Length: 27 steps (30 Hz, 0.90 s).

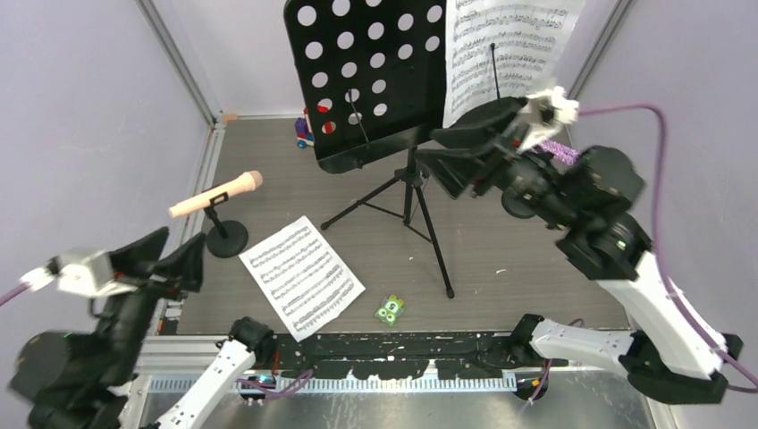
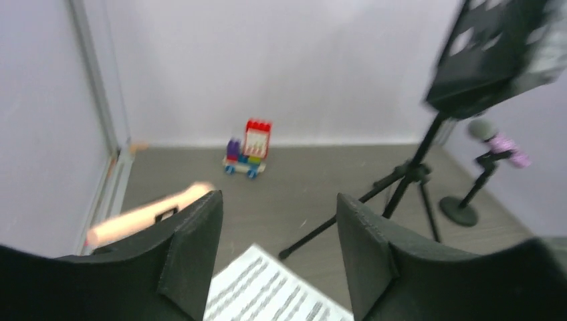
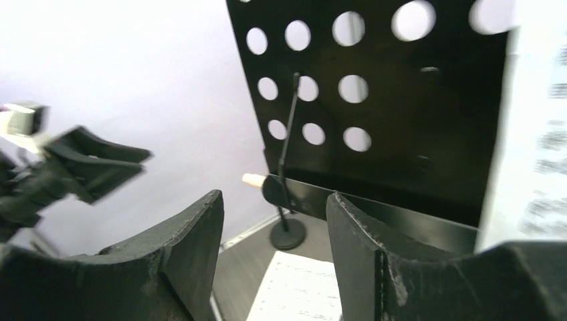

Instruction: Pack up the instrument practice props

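1. Top view: the desk [image 1: 366, 80] is standing on its tripod legs [image 1: 407, 214] in the middle of the bench [image 1: 536, 259]. The far sheet [image 1: 505, 49] is leaning on the desk's right half.
2. The near sheet [image 1: 302, 275] is lying flat, near and left of the legs. The pink mic [image 1: 217, 194] is sitting tilted in the left mount [image 1: 226, 239] at the left side. The purple mic [image 1: 559, 150] is peeking out from behind the right arm [image 1: 590, 192].
3. The brick toy [image 1: 306, 130] is sitting far back, by the desk's left edge. The green piece [image 1: 391, 309] is lying right of the near sheet.
4. The left arm [image 1: 116, 313] is hovering at the near left. The left jaws are gaping wide and holding nothing, near the left mount but apart from it.
5. The right jaws are gaping wide and empty just beside the desk's lower right corner; whether they are touching it, I cannot tell.
6. Left wrist view: the left jaws are standing wide over the near sheet, with the pink mic at the left. The brick toy is sitting by the far wall. The purple mic is sitting in the right mount [image 2: 461, 210], right of the legs.
7. Right wrist view: the right jaws are standing wide and empty, facing the desk. A thin rod [image 3: 289, 127] is crossing the desk's holes. The far sheet is showing at the right edge, the pink mic's tip past the desk, and the near sheet below.
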### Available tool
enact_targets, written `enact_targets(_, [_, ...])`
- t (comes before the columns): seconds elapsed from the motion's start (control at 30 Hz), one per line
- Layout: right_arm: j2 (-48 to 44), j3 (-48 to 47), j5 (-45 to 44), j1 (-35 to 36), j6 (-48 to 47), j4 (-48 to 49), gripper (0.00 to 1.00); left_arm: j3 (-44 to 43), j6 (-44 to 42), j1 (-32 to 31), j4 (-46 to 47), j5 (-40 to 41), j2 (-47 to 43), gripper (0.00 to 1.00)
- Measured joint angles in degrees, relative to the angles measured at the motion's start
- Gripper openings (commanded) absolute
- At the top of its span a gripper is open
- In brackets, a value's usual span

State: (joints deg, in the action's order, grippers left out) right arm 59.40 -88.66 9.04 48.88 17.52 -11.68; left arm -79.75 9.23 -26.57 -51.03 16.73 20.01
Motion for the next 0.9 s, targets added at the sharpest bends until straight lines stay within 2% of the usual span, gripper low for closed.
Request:
enact_targets(0.1, [-6.0, 0.9, -5.3, 0.0, -4.1, -3.6, 0.66, -8.6, -1.1, 0.0, -0.4, -6.3, 2.1, 0.51])
enact_targets(0.2, [-10.3, 0.2, -11.8, 0.0, -7.1, -7.6, 0.66, -16.9, -1.8, 0.9, 0.2, -15.4, 8.9, 0.51])
enact_targets(0.27, [-11.4, -2.3, -16.2, 0.0, -8.3, -10.6, 0.66, -21.4, -1.7, 4.2, 1.5, -23.6, 15.0, 0.53])
enact_targets(0.37, [-11.0, -5.9, -23.2, 0.0, -9.6, -14.3, 0.67, -23.2, 0.9, 12.5, 4.3, -35.6, 21.9, 0.53])
enact_targets(0.53, [-9.4, -6.6, -36.5, 0.0, -11.4, -19.3, 0.68, -21.2, 10.5, 20.0, 12.7, -48.6, 26.0, 0.53])
enact_targets(0.73, [-6.1, -8.0, -48.0, 0.0, -12.9, -22.5, 0.69, -21.3, 21.6, 25.6, 23.7, -55.0, 26.8, 0.52])
enact_targets(0.9, [-6.3, -8.1, -49.0, 0.0, -12.4, -24.1, 0.69, -30.0, 21.5, 25.9, 22.9, -51.8, 31.5, 0.52])
